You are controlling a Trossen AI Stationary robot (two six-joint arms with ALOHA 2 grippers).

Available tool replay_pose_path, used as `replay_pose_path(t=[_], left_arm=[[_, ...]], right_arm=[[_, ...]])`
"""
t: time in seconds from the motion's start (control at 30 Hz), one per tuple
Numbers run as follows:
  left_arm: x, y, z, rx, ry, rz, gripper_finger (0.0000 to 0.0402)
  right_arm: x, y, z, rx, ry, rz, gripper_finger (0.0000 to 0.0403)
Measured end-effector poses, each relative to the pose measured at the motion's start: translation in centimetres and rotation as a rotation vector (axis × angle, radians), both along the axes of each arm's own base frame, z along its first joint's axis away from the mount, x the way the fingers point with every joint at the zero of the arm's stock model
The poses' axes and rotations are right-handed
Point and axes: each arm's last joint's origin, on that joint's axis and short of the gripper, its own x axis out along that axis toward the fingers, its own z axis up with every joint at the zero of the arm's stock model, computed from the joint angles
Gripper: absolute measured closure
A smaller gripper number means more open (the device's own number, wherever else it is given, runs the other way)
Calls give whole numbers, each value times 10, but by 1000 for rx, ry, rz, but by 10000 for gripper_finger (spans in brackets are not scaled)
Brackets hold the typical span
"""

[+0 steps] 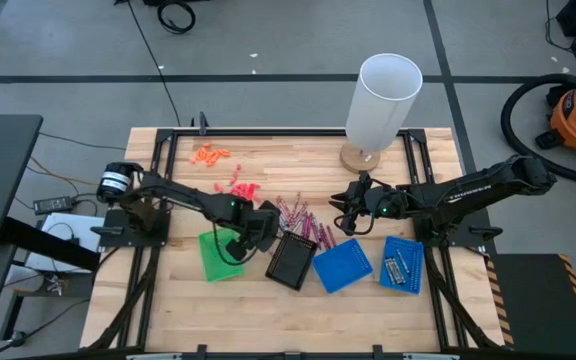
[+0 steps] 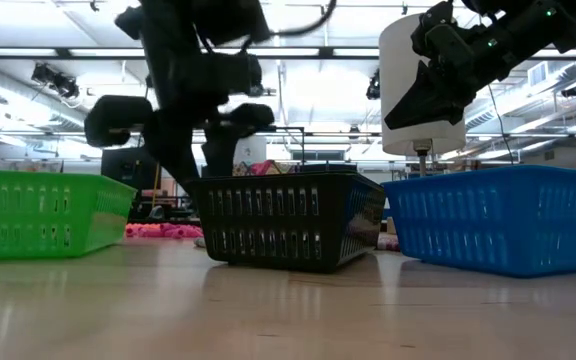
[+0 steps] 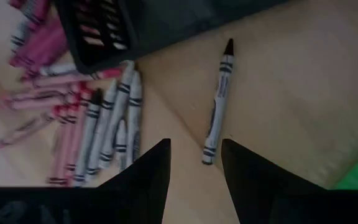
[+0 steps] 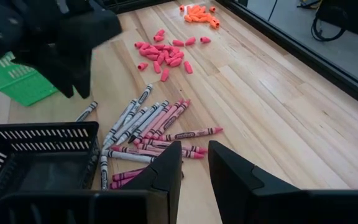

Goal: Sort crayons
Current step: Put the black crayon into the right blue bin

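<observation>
Looking down, I see thin pink and grey crayons (image 4: 151, 127) piled on the desk (image 1: 268, 300) beside the black tray (image 1: 292, 262). Left gripper (image 3: 194, 163) jaws hang released over one lone grey crayon (image 3: 217, 102). Right gripper (image 4: 194, 163) jaws hang parted, empty, above the pile.

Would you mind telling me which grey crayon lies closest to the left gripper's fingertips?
The lone grey crayon lying by itself between the black tray and the left gripper; the other grey crayons lie bunched beside the pink ones.

Bare wood lies under my left gripper (image 3: 194, 163), holding only one grey crayon (image 3: 218, 102). The black tray (image 3: 166, 18) walls off beyond it. The crayon pile (image 3: 79, 118) crowds one side.
</observation>
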Motion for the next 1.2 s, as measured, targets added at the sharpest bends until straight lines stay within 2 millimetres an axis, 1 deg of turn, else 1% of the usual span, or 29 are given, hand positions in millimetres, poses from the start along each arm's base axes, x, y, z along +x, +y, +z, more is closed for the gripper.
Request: replay_pose_path(t=[0.23, 0.77, 0.93, 1.2], left_arm=[[8, 5, -12, -57, -4, 1, 249], [14, 4, -40, -93, 86, 19, 254], [14, 4, -44, -100, 102, 33, 284], [13, 4, -45, -111, 117, 42, 370]], right_arm=[[0, 0, 0, 0, -3, 0, 314], [1, 0, 1, -1, -12, 9, 314], [1, 0, 1, -1, -12, 9, 314], [1, 0, 1, -1, -12, 10, 314]])
